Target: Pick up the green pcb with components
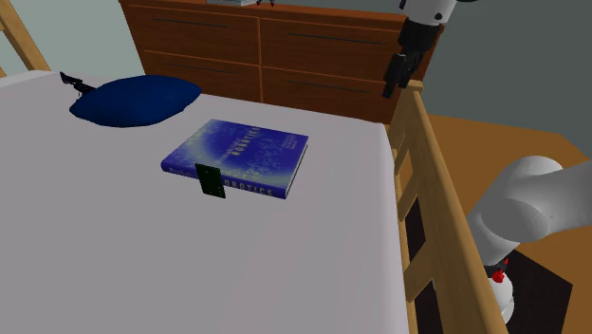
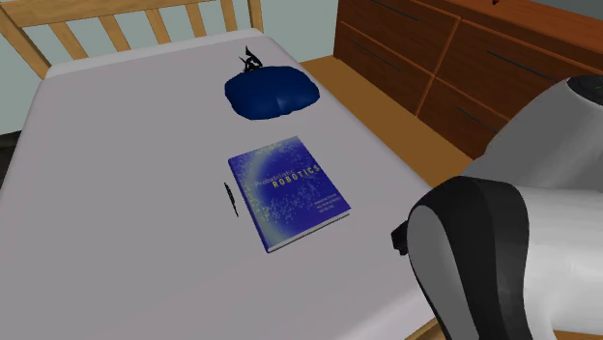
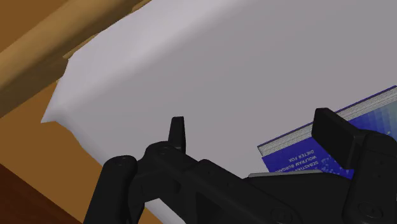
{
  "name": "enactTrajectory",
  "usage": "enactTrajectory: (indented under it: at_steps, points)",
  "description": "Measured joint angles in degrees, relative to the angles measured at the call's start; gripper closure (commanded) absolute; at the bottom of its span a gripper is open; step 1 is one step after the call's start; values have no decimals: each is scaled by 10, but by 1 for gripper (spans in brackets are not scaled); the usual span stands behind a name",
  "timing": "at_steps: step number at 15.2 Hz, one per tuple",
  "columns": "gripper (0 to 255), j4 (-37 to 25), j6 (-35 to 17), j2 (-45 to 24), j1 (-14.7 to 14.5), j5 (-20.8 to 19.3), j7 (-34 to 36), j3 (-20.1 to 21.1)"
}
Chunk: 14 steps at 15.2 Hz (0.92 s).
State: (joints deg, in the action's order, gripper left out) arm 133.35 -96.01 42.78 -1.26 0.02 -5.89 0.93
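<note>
The green PCB (image 1: 211, 180) stands on its edge on the bed (image 1: 133, 270), just beside the blue "Robotics" book (image 1: 242, 155), along the book's near edge, between its corners, in the shoulder view. Whether PCB and book touch I cannot tell. In the second exterior view the PCB (image 2: 231, 200) reads as a thin dark sliver at the book's 9 o'clock, with its long axis running roughly 12 to 6, parallel to the book's long edge. The gripper (image 1: 392, 85) hangs high near the bed's wooden side rail (image 1: 432, 180), well apart from the PCB, which lies toward 8 o'clock from it in the shoulder view. The fingers (image 3: 179, 132) stand wide apart, holding nothing. The next move likely calls for a long reach across the book, then a pinch across the PCB's thin faces.
</note>
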Motion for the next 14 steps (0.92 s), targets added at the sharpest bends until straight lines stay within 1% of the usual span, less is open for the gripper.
enactTrajectory:
  at_steps: [2, 5, 10, 11, 14]
  points:
    - [0, -1, -5, -5, -3, 3, 3, 4]
    - [0, 0, -32, -29, -15, 14, 14, 24]
    - [0, -27, -77, -96, -39, 33, 44, 70]
    - [0, -23, -91, -105, -44, 36, 49, 78]
    - [0, -49, -119, -156, -53, 39, 64, 103]
